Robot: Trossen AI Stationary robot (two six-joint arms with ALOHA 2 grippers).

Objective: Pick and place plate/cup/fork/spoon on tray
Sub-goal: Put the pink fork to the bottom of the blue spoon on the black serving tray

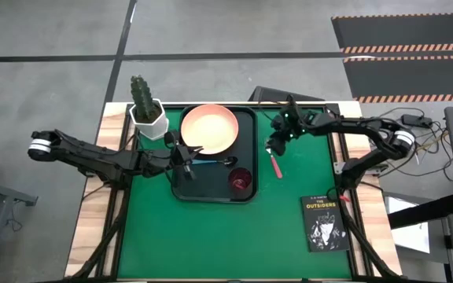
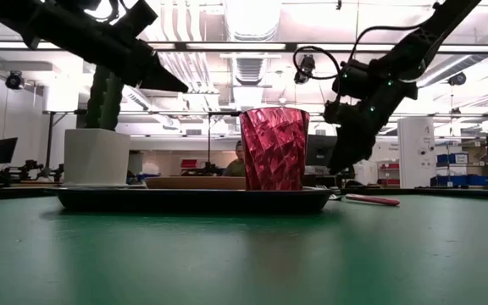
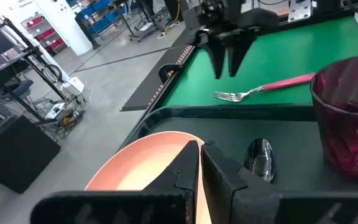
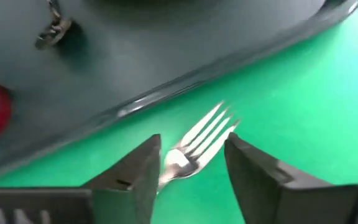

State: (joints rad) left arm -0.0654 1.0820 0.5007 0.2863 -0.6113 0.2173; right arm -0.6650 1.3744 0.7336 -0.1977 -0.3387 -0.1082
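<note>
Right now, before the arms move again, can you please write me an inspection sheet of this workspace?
Surface: green mat on a wooden table.
Job's things: plate, cup and spoon are on the tray; fork lies on the mat beside the tray.
Clutter: potted cactus; black book.
Grippers: left gripper shut, over the tray; right gripper open, above the fork's tines.
Cables: wires at the right edge.
Surroundings: workshop; a person partly hidden behind the cup.
</note>
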